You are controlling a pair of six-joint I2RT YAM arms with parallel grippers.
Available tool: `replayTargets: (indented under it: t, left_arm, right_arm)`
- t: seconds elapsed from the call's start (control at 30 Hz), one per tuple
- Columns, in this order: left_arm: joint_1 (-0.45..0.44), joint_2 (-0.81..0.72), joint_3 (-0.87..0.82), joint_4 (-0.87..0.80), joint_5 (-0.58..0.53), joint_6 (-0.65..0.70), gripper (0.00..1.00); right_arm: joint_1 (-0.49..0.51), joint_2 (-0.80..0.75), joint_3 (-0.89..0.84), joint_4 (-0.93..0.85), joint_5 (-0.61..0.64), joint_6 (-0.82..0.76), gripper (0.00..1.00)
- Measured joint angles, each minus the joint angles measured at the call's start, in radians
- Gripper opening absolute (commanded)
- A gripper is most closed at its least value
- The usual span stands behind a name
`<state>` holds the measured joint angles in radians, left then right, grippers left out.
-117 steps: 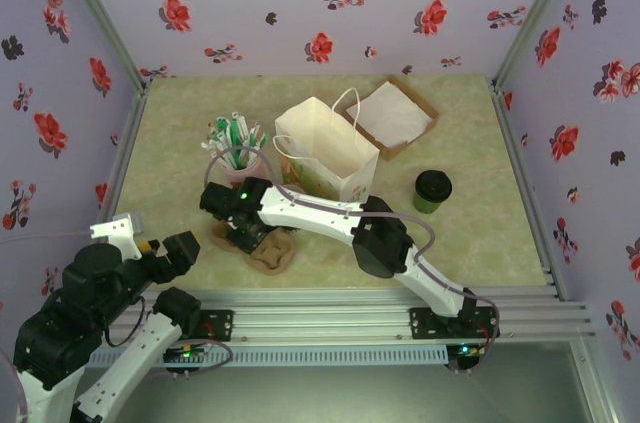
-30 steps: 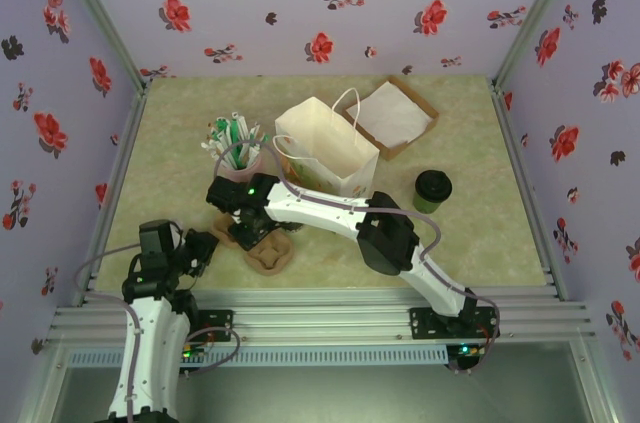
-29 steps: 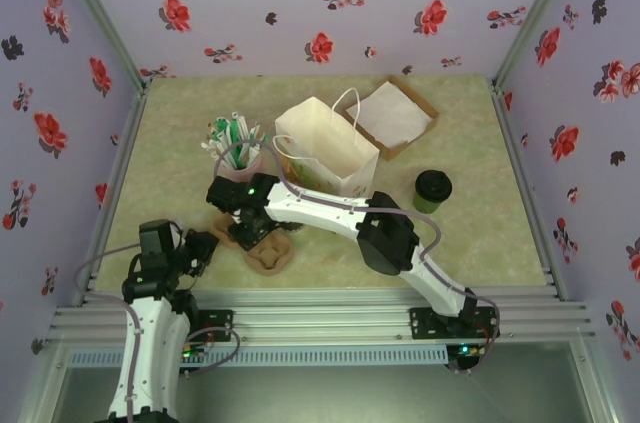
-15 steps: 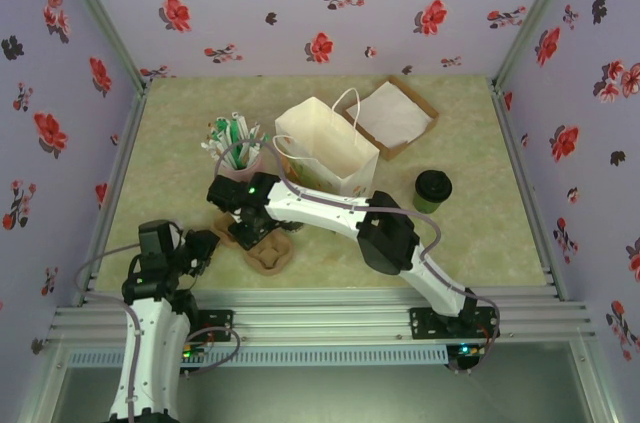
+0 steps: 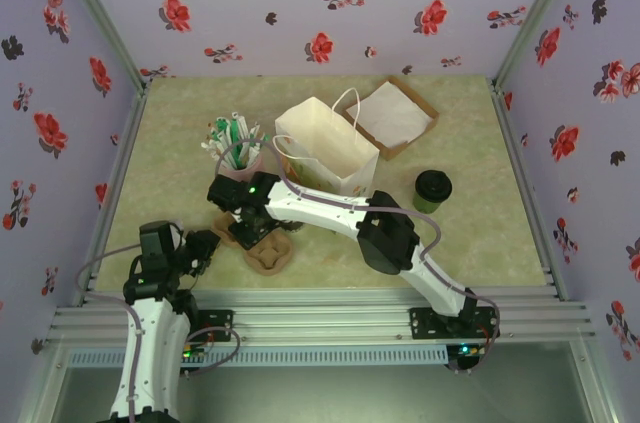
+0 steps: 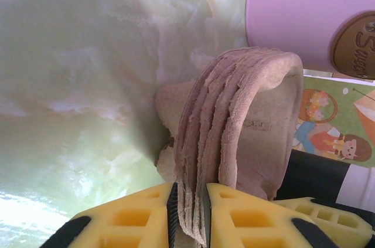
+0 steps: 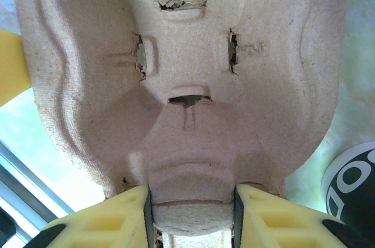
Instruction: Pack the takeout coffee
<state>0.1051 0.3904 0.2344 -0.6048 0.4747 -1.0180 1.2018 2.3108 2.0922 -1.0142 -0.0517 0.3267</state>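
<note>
The takeout coffee point(image 5: 432, 190), a cup with a black lid, stands upright on the right of the table, away from both arms. A stack of brown pulp cup carriers point(image 5: 268, 253) lies near the front left. My left gripper point(image 5: 208, 243) meets the stack from the left. In the left wrist view the left gripper point(image 6: 187, 216) is shut on the layered edges of the carriers point(image 6: 246, 113). My right gripper point(image 5: 252, 233) reaches over from the right. In its wrist view the right gripper point(image 7: 190, 216) is shut on a moulded pocket of the top carrier point(image 7: 181, 84).
A white paper bag point(image 5: 325, 153) stands open just behind the carriers. A pink cup of green-and-white stirrers point(image 5: 238, 148) is left of it, close to the right arm. A brown box with white paper point(image 5: 390, 115) lies at the back right.
The left gripper has come down to the carriers and its jaws stand much narrower than a few seconds ago. The right arm and the coffee have not moved.
</note>
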Motion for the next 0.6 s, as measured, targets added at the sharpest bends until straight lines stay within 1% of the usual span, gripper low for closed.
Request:
replayTargets:
  t: [0.6]
  left_arm:
    - [0.006, -0.004, 0.000, -0.002, 0.000, 0.004, 0.21]
  right_arm:
    - [-0.017, -0.006, 0.000, 0.000, -0.051, 0.042, 0.36]
